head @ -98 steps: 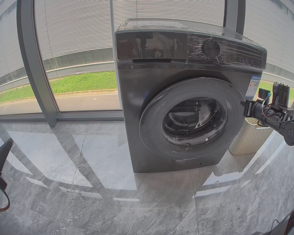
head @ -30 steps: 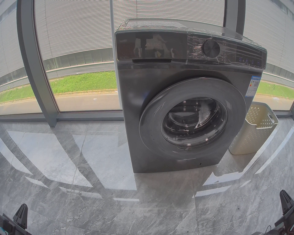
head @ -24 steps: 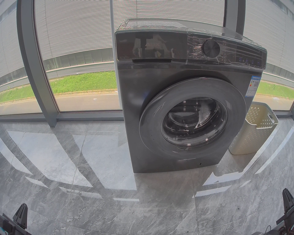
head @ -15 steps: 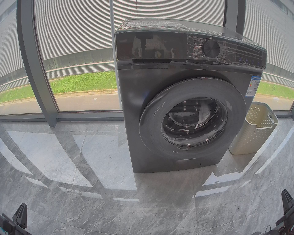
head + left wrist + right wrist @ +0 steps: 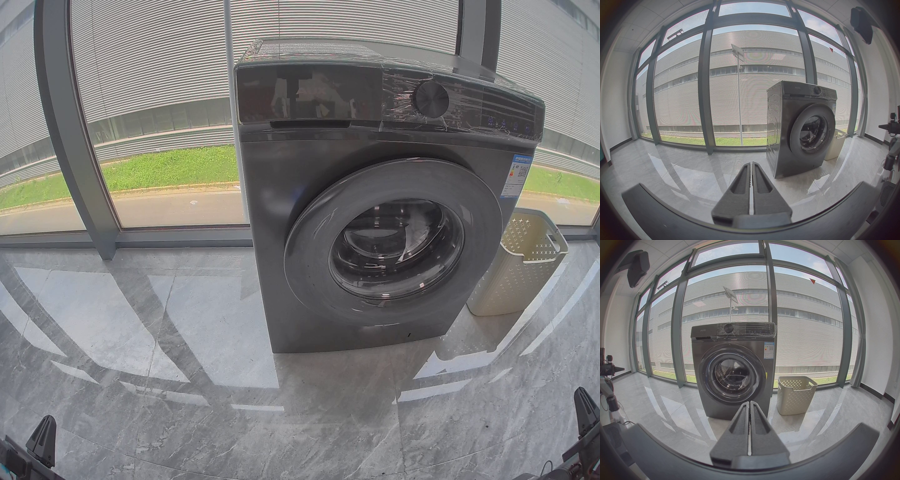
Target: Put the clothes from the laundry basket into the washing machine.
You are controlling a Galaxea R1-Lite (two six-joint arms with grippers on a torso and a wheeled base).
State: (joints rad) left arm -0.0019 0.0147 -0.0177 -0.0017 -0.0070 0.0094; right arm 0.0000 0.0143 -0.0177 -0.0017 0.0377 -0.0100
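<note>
The laundry basket (image 5: 793,399) stands right of the closed washing machine (image 5: 734,371), well ahead and nearer the right pincer (image 5: 749,404). That and the left pincer (image 5: 751,164) are both pressed together, empty.

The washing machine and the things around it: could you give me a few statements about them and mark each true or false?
1. The round door of the washing machine is shut. True.
2. The basket stands on top of the machine. False: it stands on the floor beside the machine, on the robot's right.
3. The left gripper and the right gripper are both shut and hold nothing. True.
4. A brick wall rises behind the machine. False: tall windows stand behind it.
</note>
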